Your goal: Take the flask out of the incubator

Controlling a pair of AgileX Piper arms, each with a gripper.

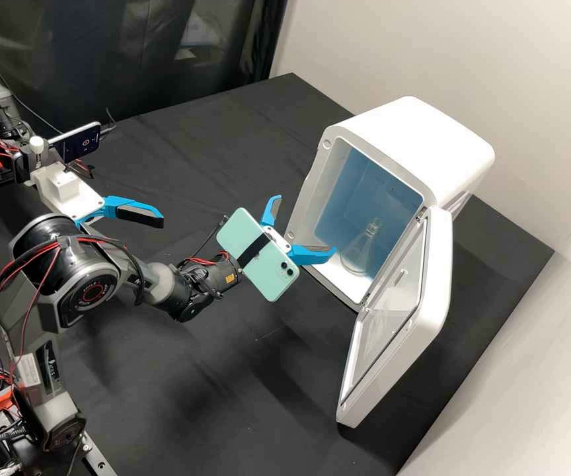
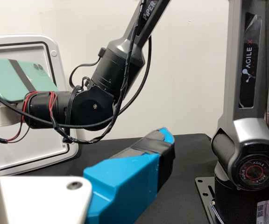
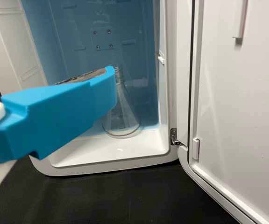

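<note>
Right gripper (image 1: 293, 233): jaws spread wide, empty, at the mouth of the one incubator (image 1: 431, 142).
One clear flask (image 1: 363, 248) stands upright inside, door (image 1: 401, 311) open; a blue finger (image 3: 55, 116) hides part of its neck. Left gripper (image 1: 137, 213) also open and empty, well apart above the surface (image 1: 232, 396).

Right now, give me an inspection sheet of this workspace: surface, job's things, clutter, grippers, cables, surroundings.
Surface: black bench.
Job's things: white incubator, its door swung open; glass flask upright on the floor inside.
Clutter: nothing seen.
Grippers: right gripper open at the incubator's mouth, apart from the flask; left gripper farther back above the bench.
Cables: red and black wires along the arms.
Surroundings: white wall behind the incubator; dark curtain beyond the bench.
</note>
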